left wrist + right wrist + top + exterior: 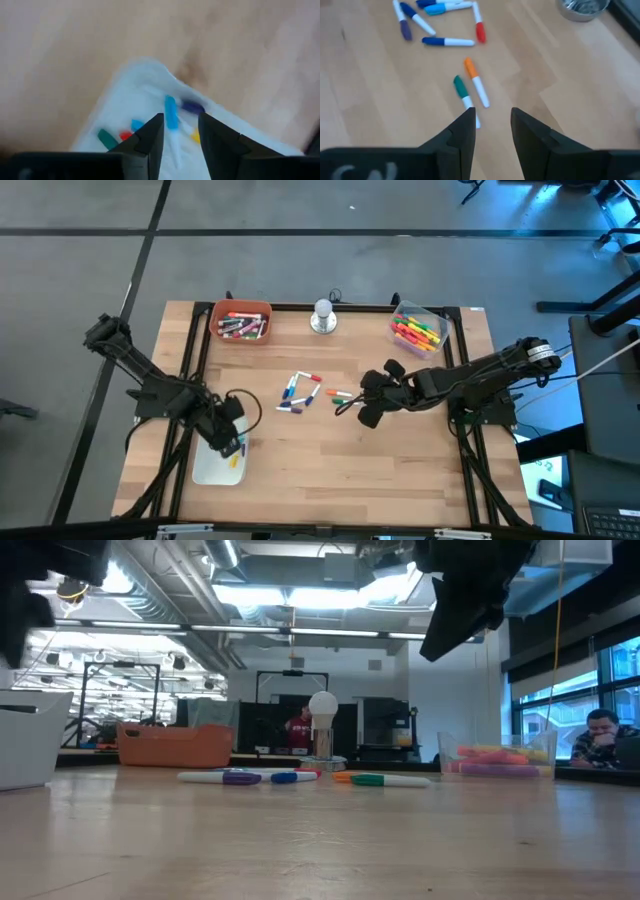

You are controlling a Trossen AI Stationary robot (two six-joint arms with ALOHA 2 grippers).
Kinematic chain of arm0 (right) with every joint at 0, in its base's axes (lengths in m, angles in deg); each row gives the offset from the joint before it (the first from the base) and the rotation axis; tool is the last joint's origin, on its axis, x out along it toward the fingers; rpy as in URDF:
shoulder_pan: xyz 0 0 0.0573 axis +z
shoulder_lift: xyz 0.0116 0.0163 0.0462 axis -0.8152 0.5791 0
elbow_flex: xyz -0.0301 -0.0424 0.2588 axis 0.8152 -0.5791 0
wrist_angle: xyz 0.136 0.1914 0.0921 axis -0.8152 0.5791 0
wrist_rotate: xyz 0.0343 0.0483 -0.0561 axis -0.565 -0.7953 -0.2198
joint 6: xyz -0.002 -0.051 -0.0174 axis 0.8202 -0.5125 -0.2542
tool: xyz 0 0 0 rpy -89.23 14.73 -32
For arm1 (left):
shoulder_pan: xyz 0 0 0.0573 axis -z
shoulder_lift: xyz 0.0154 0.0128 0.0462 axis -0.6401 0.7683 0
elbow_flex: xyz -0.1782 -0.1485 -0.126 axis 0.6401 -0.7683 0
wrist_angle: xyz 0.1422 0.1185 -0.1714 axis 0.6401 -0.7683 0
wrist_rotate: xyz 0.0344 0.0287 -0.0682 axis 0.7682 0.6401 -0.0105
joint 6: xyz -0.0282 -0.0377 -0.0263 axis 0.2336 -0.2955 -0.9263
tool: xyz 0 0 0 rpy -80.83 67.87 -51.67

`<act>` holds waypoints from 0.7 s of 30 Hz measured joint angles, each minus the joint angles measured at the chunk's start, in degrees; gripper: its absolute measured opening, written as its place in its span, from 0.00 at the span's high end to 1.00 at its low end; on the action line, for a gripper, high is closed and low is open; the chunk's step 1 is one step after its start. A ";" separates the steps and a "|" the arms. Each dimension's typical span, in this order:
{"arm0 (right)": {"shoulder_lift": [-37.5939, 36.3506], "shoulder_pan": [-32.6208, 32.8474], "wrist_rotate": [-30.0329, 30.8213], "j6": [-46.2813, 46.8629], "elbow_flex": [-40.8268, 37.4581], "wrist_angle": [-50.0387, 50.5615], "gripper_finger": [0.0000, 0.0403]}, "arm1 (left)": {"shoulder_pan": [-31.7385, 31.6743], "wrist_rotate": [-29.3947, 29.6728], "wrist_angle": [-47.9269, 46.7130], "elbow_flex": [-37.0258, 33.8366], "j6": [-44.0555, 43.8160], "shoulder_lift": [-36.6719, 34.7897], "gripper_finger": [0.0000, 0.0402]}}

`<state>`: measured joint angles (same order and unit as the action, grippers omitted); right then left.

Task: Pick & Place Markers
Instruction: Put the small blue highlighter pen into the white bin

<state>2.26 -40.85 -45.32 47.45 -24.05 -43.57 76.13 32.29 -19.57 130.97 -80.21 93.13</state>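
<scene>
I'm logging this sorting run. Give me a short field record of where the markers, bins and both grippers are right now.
left gripper: open over the white tray, light blue marker between its fingers
right gripper: open, above the green marker and orange marker
loose markers: table centre
orange bin: far left, holds markers
clear bin: far right, holds markers

One camera looks straight down on the whole worktop point(330, 470). Another sits level at its surface. Both show the loose markers point(300, 392).
</scene>
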 joint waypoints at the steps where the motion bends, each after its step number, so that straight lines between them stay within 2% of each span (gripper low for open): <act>1: 0.00 0.01 -0.55 0.18 0.00 0.04 0.69 | -0.75 2.15 -0.52 0.00 -0.42 -0.32 0.71; 6: 0.00 -0.02 -0.89 0.44 0.00 0.74 0.69 | -6.85 16.82 0.14 0.01 2.02 -1.02 0.70; 8: 0.00 0.00 -1.21 0.51 0.00 1.54 0.69 | -10.58 19.92 1.42 0.00 4.18 -0.49 0.71; 14: 0.00 0.00 -2.79 0.96 0.00 2.43 0.69 | -21.42 23.03 13.97 0.02 14.93 6.69 0.75; 18: -0.01 0.00 -2.56 0.86 0.00 3.14 0.69 | -26.02 18.75 22.76 0.02 23.29 13.86 0.76; 21: -0.02 0.00 -2.34 1.18 0.00 4.28 0.69 | -28.02 16.57 26.87 0.02 24.39 18.77 0.75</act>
<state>2.24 -40.85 -47.65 48.63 -24.05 -39.30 48.11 48.86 7.30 130.99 -55.82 111.90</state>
